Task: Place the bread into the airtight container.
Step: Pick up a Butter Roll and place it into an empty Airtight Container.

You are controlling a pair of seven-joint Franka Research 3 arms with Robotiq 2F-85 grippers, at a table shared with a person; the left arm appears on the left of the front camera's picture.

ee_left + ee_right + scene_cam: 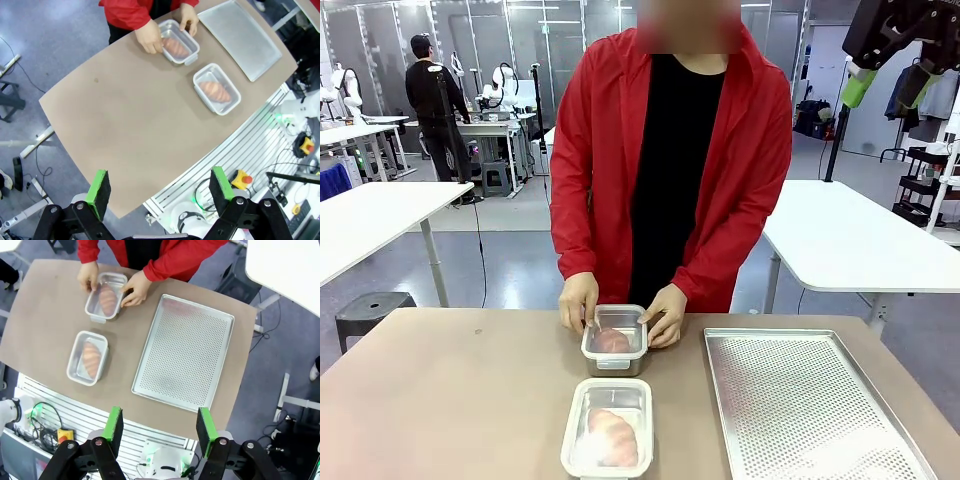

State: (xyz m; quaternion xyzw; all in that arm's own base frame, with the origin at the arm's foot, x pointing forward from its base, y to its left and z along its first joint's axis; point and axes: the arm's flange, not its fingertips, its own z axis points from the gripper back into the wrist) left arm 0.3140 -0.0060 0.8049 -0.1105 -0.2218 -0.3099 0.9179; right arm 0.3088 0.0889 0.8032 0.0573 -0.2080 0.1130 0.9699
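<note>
Well below right tool (160,426): metal tray.

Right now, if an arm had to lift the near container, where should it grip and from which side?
Probably from above, jaws across the short width of the near container, pads on its long side rims. It lies flat, apart from the person's container and the tray.

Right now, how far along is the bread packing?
Done: a bread roll lies in each clear plastic container, near and far. In hand: the person's hands press the far one's lid. Left: nothing obvious; the perforated metal tray is bare, and both grippers hang open, high above.
</note>
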